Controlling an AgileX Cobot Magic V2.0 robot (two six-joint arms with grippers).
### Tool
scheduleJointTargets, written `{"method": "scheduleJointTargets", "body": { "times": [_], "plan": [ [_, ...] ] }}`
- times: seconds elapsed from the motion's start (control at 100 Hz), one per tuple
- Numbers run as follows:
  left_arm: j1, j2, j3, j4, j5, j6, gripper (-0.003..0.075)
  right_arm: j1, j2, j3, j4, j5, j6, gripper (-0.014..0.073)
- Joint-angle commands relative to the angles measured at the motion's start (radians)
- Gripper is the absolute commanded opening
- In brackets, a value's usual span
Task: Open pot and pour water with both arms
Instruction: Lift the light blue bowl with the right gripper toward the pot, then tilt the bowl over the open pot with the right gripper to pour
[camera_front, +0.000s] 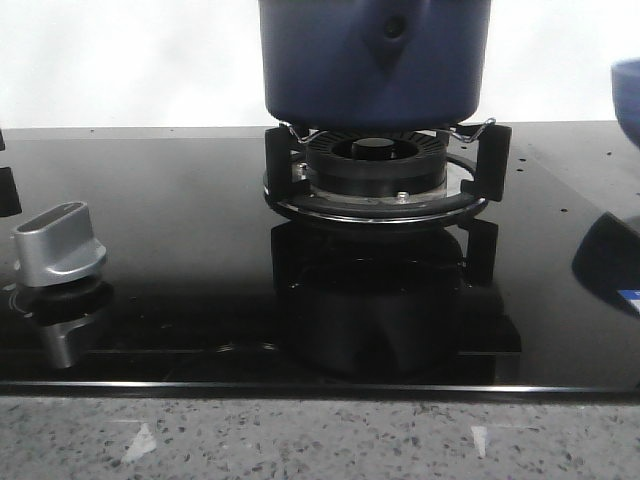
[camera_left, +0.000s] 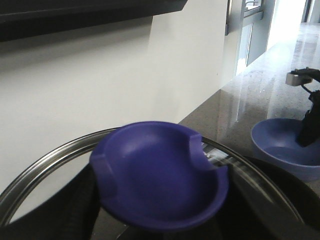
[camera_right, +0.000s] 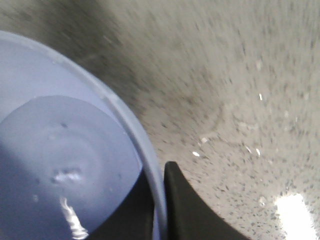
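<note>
While blurred—perhaps speckled stone—matte navy pot (camera_front: 375, 60).

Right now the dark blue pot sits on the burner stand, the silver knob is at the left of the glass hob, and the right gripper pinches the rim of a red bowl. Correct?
Not quite. The bowl is light blue, not red; the right wrist view shows the right gripper astride its rim. The pot on the burner stand and the silver knob at left are as you say.

Dark navy pot (camera_front: 375, 62) upright on stove burner support, matte wall, tapered riveted handle mount facing camera.
</note>
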Motion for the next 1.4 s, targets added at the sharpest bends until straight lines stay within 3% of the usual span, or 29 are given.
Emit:
{"method": "scheduleJointTargets", "body": {
  "times": [0.0, 0.33, 0.76, 1.16, 1.39],
  "plan": [
    [0.004, -0.056, -0.034, -0.091, 0.012, -0.009, 0.0274, 0.018, -0.039, -0.106, 0.020, 0.016, -0.007, -0.0062],
    [0.015, -0.056, -0.034, -0.080, -0.023, -0.009, 0.0274, 0.173, -0.036, -0.348, 0.025, 0.111, -0.007, -0.0062],
    [0.118, -0.056, -0.034, -0.080, -0.007, -0.010, 0.0274, 0.366, 0.070, -0.603, 0.055, 0.092, -0.007, -0.0062],
    [0.153, -0.056, -0.034, -0.078, 0.013, -0.010, 0.0274, 0.514, 0.167, -0.659, 0.046, -0.162, -0.103, -0.0062],
    [0.163, -0.056, -0.034, -0.078, 0.015, -0.010, 0.0274, 0.554, 0.163, -0.627, -0.054, -0.325, -0.109, -0.0062]
  ]
}}
